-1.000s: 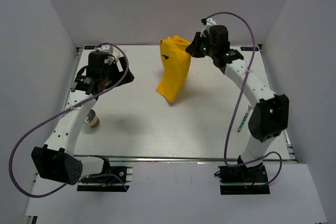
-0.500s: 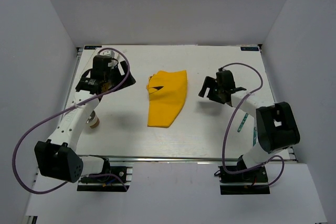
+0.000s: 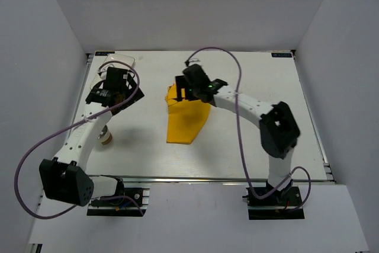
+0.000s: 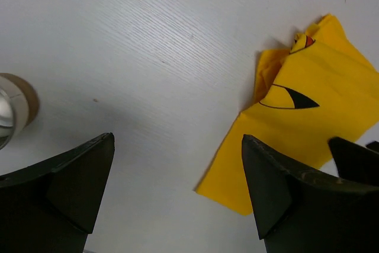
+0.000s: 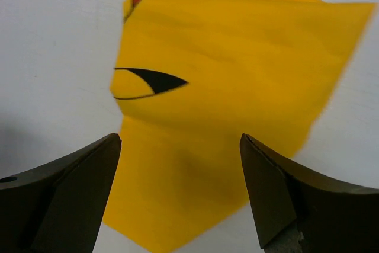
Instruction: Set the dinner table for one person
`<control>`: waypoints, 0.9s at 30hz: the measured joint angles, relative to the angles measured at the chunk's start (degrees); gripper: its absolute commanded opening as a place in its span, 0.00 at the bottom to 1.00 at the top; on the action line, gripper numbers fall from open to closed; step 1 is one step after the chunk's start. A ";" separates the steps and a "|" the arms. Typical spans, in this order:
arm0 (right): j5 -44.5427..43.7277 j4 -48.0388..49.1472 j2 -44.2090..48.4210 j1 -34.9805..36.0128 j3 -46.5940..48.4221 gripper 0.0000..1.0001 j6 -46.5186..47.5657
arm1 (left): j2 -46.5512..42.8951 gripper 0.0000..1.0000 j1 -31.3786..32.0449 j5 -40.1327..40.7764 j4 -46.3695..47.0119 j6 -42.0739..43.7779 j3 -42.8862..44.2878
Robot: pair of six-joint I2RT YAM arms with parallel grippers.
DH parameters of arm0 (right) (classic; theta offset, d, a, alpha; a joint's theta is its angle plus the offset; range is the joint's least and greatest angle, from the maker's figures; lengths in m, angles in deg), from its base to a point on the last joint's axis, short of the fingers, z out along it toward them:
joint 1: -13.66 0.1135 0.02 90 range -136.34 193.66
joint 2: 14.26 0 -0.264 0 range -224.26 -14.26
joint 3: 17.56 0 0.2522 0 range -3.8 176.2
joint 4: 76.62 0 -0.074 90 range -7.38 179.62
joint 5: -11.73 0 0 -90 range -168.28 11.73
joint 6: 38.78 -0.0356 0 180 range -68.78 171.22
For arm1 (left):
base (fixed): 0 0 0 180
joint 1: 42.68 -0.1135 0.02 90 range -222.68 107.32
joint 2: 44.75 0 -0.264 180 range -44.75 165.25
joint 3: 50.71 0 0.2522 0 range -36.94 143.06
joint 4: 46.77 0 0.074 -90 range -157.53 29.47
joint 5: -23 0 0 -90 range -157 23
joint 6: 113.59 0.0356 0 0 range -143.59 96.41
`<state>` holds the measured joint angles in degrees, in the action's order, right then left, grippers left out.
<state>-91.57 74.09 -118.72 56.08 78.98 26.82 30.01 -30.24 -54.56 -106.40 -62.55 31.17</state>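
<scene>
A yellow cartoon-print cloth (image 3: 186, 117) lies loosely folded on the white dinner table (image 3: 249, 146), near the middle. My right gripper (image 3: 185, 90) hovers open above the cloth's far end; in the right wrist view the cloth (image 5: 225, 99) fills the space under the wide-apart fingers, with nothing between them (image 5: 180, 137). At the back left my left gripper (image 3: 115, 90) is open and holds nothing. Its wrist view shows the cloth (image 4: 302, 117) to the right of the open gripper (image 4: 177, 140) and bare table between the fingers.
A small brown-rimmed cup (image 3: 105, 137) stands near the left arm and shows at the left edge of the left wrist view as the cup (image 4: 12, 111). A white object (image 3: 121, 60) peeks out behind the left gripper. Grey walls close in three sides.
The right gripper let go of the cloth it held up at the back. The cloth now lies on the table. The right arm swung away, then back over the cloth. The left arm barely moved.
</scene>
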 measured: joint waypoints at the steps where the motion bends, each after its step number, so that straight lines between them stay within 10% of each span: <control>1: -1.77 -2.54 -3.54 1.77 4.92 0.84 -0.35 | -1.18 0.98 0.00 1.95 -0.85 -0.92 0.00; 7: -11.69 -15.32 -25.42 9.11 33.22 0.63 -3.13 | -8.55 0.98 -0.33 7.06 -2.21 -2.03 0.11; 27: -21.03 -21.35 -33.68 11.89 40.46 0.79 -3.80 | -6.60 0.98 -0.33 2.14 0.87 5.60 -2.95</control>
<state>-112.60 52.73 -152.40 67.97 119.44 23.02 23.41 -30.56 -52.41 -105.53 -56.95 28.22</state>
